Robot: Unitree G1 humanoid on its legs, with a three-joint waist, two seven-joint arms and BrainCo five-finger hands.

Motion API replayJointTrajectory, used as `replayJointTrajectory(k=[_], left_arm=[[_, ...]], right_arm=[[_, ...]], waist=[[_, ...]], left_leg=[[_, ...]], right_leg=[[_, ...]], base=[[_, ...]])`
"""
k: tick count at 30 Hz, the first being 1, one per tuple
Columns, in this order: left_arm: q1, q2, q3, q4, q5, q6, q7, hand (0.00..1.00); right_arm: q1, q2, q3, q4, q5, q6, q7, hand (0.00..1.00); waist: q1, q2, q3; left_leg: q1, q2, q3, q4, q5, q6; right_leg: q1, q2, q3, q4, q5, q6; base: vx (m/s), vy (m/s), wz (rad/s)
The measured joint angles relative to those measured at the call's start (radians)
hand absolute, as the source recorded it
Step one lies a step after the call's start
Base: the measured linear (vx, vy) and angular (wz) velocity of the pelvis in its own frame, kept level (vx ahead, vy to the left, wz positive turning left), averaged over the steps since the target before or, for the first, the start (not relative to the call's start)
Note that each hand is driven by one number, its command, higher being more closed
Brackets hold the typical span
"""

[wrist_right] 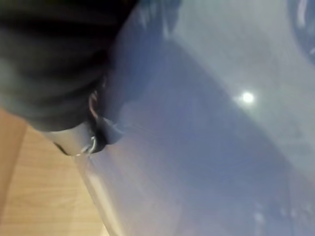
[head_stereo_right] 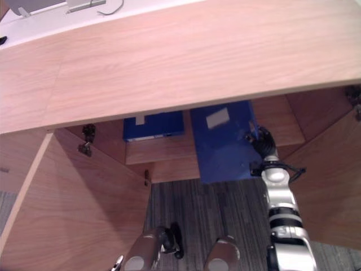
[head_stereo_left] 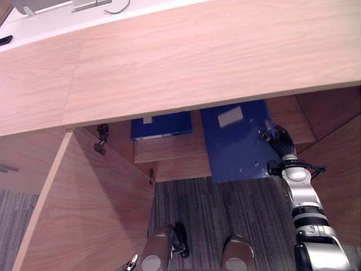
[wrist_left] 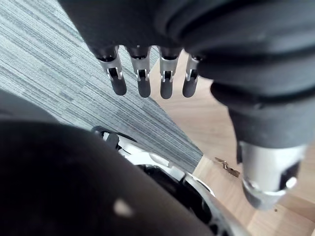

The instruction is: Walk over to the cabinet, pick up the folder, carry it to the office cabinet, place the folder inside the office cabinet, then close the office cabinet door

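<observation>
My right hand [head_stereo_left: 277, 142] pinched the blue folder [head_stereo_left: 237, 144] by its edge, thumb on its face; it needed sliding level onto the cabinet shelf [head_stereo_left: 290, 116]. My left hand [wrist_left: 143, 83] hung loose-fingered.

Grey striped carpet floor [head_stereo_left: 225, 203]; beyond it a white surface [head_stereo_left: 51, 25], a silver metal stand base [head_stereo_left: 90, 4] and thin dark wire [head_stereo_left: 117, 12] near its far edge.

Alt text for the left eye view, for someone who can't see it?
The robot's right hand is at the right edge of a blue folder in the mouth of an open wooden cabinet, seen from above. A second blue folder sits on a shelf inside; the left door stands open over grey carpet.
</observation>
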Motion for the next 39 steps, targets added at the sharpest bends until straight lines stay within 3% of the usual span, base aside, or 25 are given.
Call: replayJointTrajectory(k=[5,8,13,16,18,22,25,30,34,39], left_arm=[[-0.002,-0.018,0.05,-0.029,-0.01,0.0,0.001,0.0],[-0.003,-0.014,0.064,-0.051,-0.028,-0.001,0.001,0.0],[-0.009,-0.006,0.071,-0.075,-0.046,-0.002,0.002,0.0],[-0.039,0.006,0.061,-0.079,-0.071,-0.003,0.012,0.0],[-0.055,0.013,0.047,-0.08,-0.084,-0.003,0.023,0.0],[-0.068,0.015,0.043,-0.089,-0.096,-0.004,0.041,0.0],[-0.07,0.015,0.028,-0.097,-0.11,-0.005,0.053,0.0],[-0.072,0.013,0.018,-0.113,-0.113,-0.001,0.074,0.0],[-0.072,0.013,0.009,-0.134,-0.113,0.004,0.083,0.0],[-0.071,0.005,-0.01,-0.181,-0.113,0.014,0.086,0.0]], right_arm=[[0.035,0.057,-0.011,-0.074,0.057,0.001,-0.001,1.0],[0.038,0.082,-0.037,-0.079,0.118,0.002,-0.001,1.0],[0.005,0.091,-0.038,-0.086,0.32,0.002,-0.005,1.0],[-0.075,0.106,-0.038,-0.086,0.543,-0.005,-0.008,1.0],[-0.175,0.136,-0.043,-0.086,0.712,-0.036,-0.021,1.0],[-0.359,0.132,-0.128,-0.025,0.939,-0.089,-0.053,1.0],[-0.474,0.114,-0.213,0.068,1.059,-0.102,-0.092,1.0],[-0.626,0.068,-0.35,0.158,1.3,-0.171,-0.123,1.0],[-0.681,0.004,-0.374,0.225,1.368,-0.182,-0.141,1.0],[-0.764,-0.06,-0.385,0.299,1.454,-0.173,-0.204,1.0]], waist=[[0.012,-0.013,0.014],[0.017,-0.039,0.03],[0.029,-0.056,0.046],[0.045,-0.068,0.061],[0.049,-0.067,0.078],[0.072,-0.067,0.081],[0.09,-0.061,0.089],[0.133,-0.056,0.093],[0.152,-0.045,0.098],[0.17,-0.007,0.098]], left_leg=[[-0.121,0.027,0.017,0.165,-0.072,0.003],[-0.2,0.038,0.018,0.236,-0.09,0.007],[-0.304,0.053,0.016,0.316,-0.102,0.018],[-0.355,0.057,0.014,0.353,-0.103,0.021],[-0.382,0.054,0.013,0.374,-0.103,0.025],[-0.443,0.028,0.002,0.397,-0.095,0.037],[-0.478,0.018,-0.017,0.415,-0.092,0.042],[-0.53,-0.019,-0.032,0.435,-0.089,0.047],[-0.551,-0.034,-0.049,0.449,-0.089,0.047],[-0.601,-0.048,-0.071,0.465,-0.084,0.046]], right_leg=[[-0.13,-0.033,0.023,0.161,-0.086,0.006],[-0.219,-0.051,0.04,0.248,-0.115,0.001],[-0.324,-0.058,0.055,0.331,-0.128,-0.006],[-0.376,-0.062,0.065,0.371,-0.131,-0.008],[-0.404,-0.067,0.072,0.397,-0.133,-0.007],[-0.455,-0.097,0.069,0.434,-0.138,-0.002],[-0.467,-0.107,0.052,0.443,-0.14,0.001],[-0.497,-0.148,0.037,0.475,-0.159,0.006],[-0.497,-0.168,0.017,0.495,-0.173,0.006],[-0.525,-0.183,-0.006,0.52,-0.188,0.002]], base=[[-0.07,-0.023,-0.08],[-0.06,-0.031,0.02],[-0.04,0.0,0.02],[-0.05,0.04,0.03],[-0.04,0.045,0.08],[-0.02,0.047,0.22],[0.01,0.048,0.23],[0.03,0.029,0.24],[0.02,-0.004,0.23],[0.01,-0.02,0.16]])
